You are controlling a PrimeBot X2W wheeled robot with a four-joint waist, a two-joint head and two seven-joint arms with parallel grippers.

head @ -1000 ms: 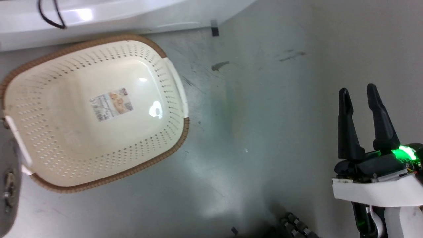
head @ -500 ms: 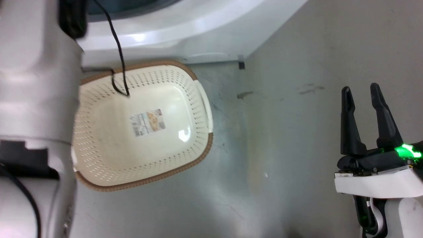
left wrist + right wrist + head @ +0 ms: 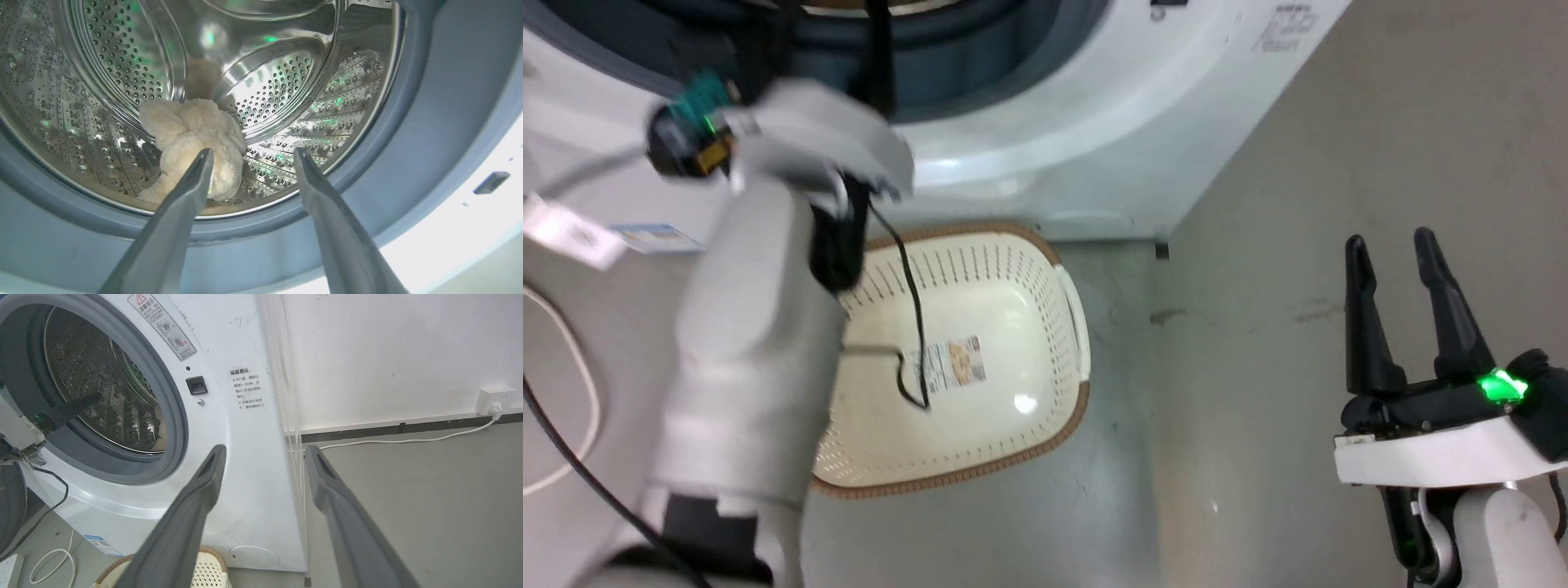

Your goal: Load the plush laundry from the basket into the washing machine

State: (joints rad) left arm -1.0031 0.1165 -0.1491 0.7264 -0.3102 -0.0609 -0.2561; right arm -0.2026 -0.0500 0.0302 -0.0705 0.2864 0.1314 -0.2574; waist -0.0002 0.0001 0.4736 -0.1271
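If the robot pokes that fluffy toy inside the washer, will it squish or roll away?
Probably squish: the plush laundry looks shaggy and lies slumped in a lump, so it is likely soft and floppy. It seems light for its size. It probably won't roll far, since it sits low in the curved steel drum of the washing machine.

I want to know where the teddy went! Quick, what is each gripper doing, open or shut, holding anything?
Left gripper: open, holding nothing; the plush toy lies in the drum.
Right gripper: open, holding nothing.
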